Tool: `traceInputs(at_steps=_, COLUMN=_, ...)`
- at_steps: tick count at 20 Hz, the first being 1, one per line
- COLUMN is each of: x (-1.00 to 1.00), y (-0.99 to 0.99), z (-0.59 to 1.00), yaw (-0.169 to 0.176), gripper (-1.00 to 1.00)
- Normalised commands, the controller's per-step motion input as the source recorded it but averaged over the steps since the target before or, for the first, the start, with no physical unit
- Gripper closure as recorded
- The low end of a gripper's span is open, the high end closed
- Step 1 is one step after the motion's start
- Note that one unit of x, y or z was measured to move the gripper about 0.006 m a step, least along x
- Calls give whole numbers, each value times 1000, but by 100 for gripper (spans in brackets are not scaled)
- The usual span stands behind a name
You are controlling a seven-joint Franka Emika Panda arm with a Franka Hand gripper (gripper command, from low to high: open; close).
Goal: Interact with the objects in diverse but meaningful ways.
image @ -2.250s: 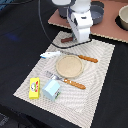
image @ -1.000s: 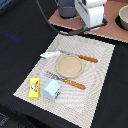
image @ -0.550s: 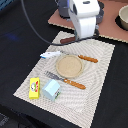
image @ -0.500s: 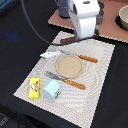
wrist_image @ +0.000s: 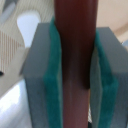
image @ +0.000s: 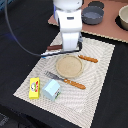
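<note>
Here I see the white arm (image: 69, 20) standing upright over the far side of a pale woven placemat (image: 102, 75), its wrist pointing straight down. The placemat lies on a dark worktop (image: 20, 55).

On the mat, just in front of the arm, sits a round tan plate (image: 68, 65). A utensil with an orange handle (image: 88, 59) lies just beside the plate toward the exterior view's right. A fork with an orange handle (image: 66, 80) lies nearer the camera, angled across the mat. At the near corner on the exterior view's left stand the yellow rectangular box (image: 34, 88) and the pale blue carton (image: 51, 90), close beside each other. The white-and-blue tube (image: 44, 53) lies at the mat's edge on the exterior view's left of the arm. Behind the mat a reddish board (image: 107, 27) carries a dark grey bowl (image: 93, 15), and a tan bowl (image: 123, 17) shows at the frame's edge. The arm's body hides whatever lies directly under it.

In the wrist view the claw (wrist_image: 75, 75) is closed narrowly on a reddish-brown handle (wrist_image: 75, 55), with the green pads (wrist_image: 54, 75) pressed against both of its sides. In the exterior view that handle (image: 55, 48) sticks out level from under the arm toward the exterior view's left. I cannot see the pan it may belong to.
</note>
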Motion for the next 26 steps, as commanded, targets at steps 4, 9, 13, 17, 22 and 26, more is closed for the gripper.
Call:
traceInputs(at_steps=4, x=-726, y=-330, z=-152, yaw=-85, gripper=100)
traceInputs(at_steps=9, x=-673, y=-271, z=-83, yaw=-77, gripper=100)
traceInputs(at_steps=13, x=-729, y=-234, z=-51, yaw=-48, gripper=100)
traceInputs(at_steps=17, x=-769, y=-214, z=-58, yaw=-36, gripper=100)
traceInputs(at_steps=22, x=-798, y=-186, z=-79, yaw=-26, gripper=100)
traceInputs(at_steps=26, x=-807, y=-154, z=-171, yaw=-17, gripper=100)
